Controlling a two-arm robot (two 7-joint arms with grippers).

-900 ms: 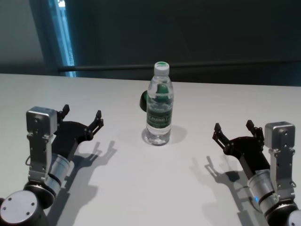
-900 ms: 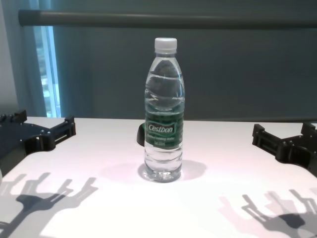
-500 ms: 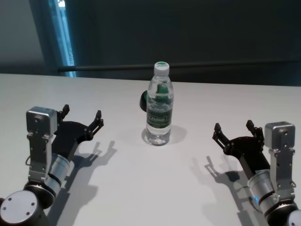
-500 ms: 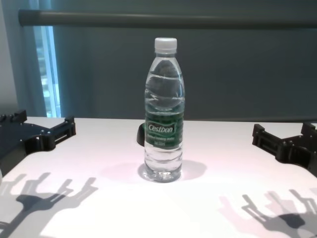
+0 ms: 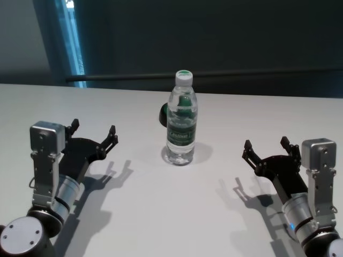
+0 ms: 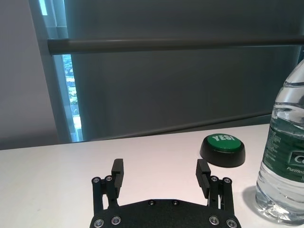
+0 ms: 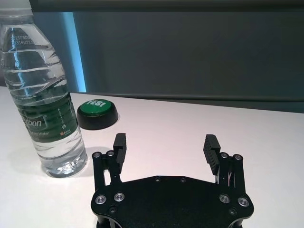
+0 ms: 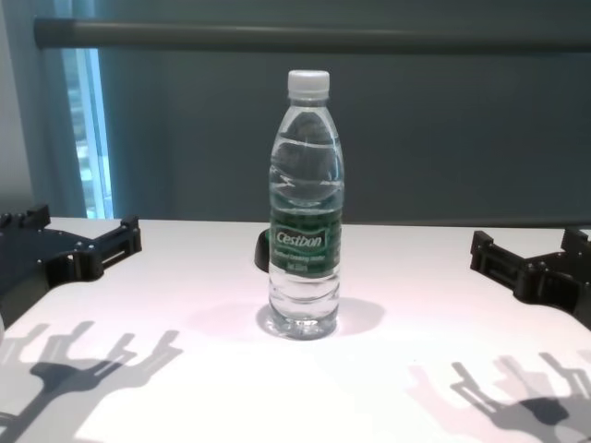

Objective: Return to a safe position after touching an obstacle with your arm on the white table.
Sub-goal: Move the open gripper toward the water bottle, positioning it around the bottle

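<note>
On white table (image 5: 161, 214), one upright bottle (image 5: 181, 120), one green button (image 6: 222, 149), left gripper (image 5: 94, 132) and right gripper (image 5: 265, 148) wide, empty.

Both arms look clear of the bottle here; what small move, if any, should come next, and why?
Probably hold position, or ease both arms slightly back. The left gripper and right gripper hover open, well apart from the upright bottle on the white table, so nothing is touching.
</note>
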